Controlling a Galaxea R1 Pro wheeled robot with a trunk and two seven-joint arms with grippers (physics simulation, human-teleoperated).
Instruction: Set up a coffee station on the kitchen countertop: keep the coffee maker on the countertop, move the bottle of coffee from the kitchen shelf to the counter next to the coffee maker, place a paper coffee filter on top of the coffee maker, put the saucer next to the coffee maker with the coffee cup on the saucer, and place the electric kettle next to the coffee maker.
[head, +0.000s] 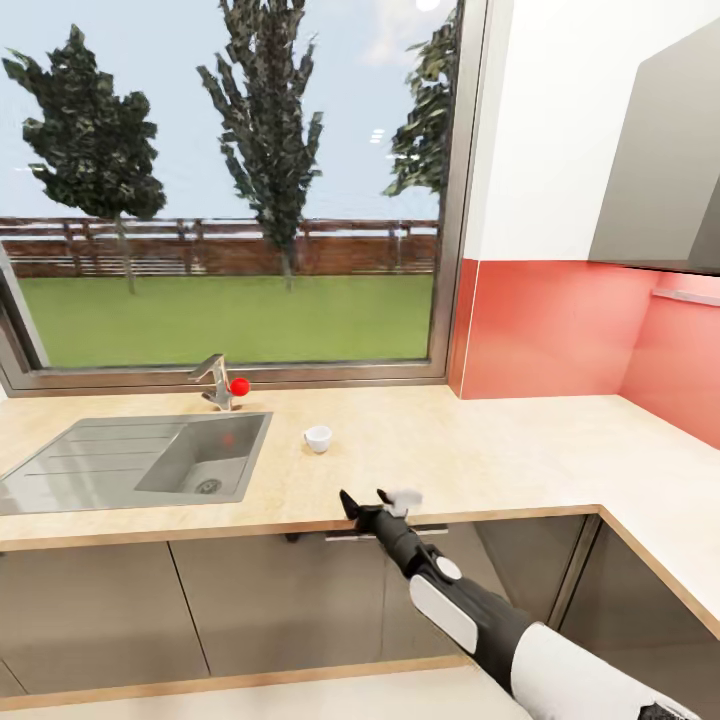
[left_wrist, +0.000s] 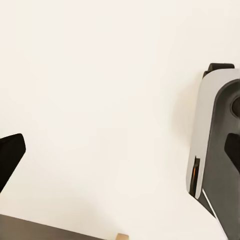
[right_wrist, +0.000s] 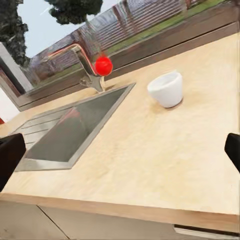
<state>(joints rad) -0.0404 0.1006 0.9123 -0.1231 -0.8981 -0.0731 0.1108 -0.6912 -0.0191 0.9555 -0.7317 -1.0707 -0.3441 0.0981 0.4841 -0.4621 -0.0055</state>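
head view: coffee cup (head: 318, 438) upright beside the sink (head: 120, 460), right gripper (head: 378, 503) spread wide, empty.

Steel sink (head: 150, 455) with drainboard at left. Tap (head: 215, 380) behind it, red knob (head: 239, 385) on its side. Big window (head: 230, 180) showing lawn, fence, trees. Red backsplash (head: 560, 330) at right, grey wall cabinet (head: 655, 170) above. Grey cabinet fronts (head: 250, 610) below.

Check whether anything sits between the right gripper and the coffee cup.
Nothing visible does. The right gripper is open at the countertop's front edge, and only bare wood lies between it and the coffee cup. The sink is off to the side.
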